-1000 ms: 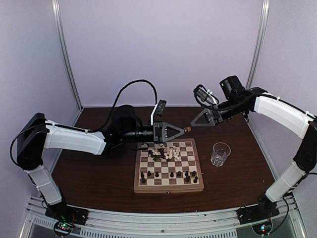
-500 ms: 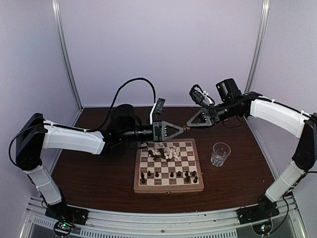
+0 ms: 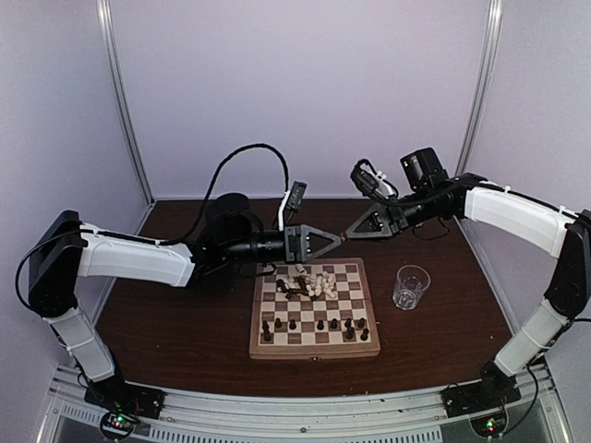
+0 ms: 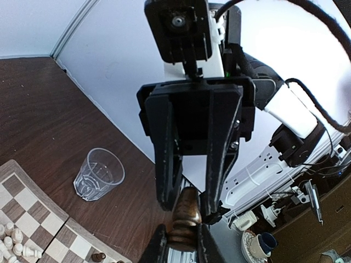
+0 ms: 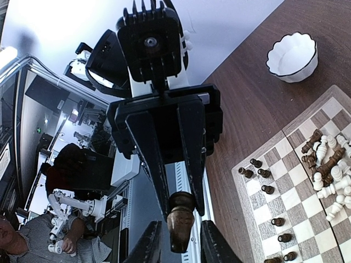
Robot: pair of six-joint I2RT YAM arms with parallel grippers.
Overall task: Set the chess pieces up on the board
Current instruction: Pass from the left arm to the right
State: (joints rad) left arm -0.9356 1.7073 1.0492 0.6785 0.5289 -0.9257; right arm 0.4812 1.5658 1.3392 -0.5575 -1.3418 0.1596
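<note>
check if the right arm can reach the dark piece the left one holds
Probably yes: the right gripper sits open around the dark piece in the left gripper, nothing between.

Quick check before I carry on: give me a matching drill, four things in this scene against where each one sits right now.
Things:
1. lone dark chess piece
2. glass
3. cream chess pieces
4. white bowl

Places:
A. on the table, to the right of the board
B. heaped on the board's far rows
C. held between the fingers of the left gripper, up off the table
D. on the table off a corner of the board, shown only by the right wrist view

Pairs: 1-C, 2-A, 3-B, 4-D
</note>
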